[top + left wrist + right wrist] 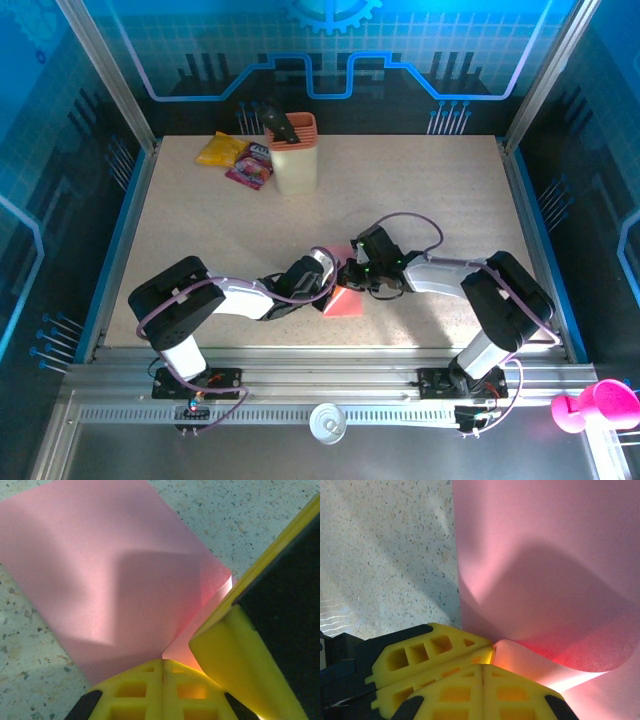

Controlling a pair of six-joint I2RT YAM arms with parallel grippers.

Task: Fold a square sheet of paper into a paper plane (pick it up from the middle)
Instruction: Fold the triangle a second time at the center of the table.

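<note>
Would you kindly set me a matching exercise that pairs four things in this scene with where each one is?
Things:
1. square sheet of paper
2. yellow packet
3. purple-pink snack packet
4. peach holder

Places:
A. leftmost thing at the back
B. pinched by the left hand and the right hand
C. stands upright with a black tool inside
D. lies between the yellow packet and the holder

Pairs: 1-B, 2-A, 3-D, 4-C

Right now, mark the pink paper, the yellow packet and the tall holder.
pink paper [100, 555], left wrist view, flat upper face.
yellow packet [222, 150], top view, its middle.
tall holder [293, 168], top view, front wall.
</note>
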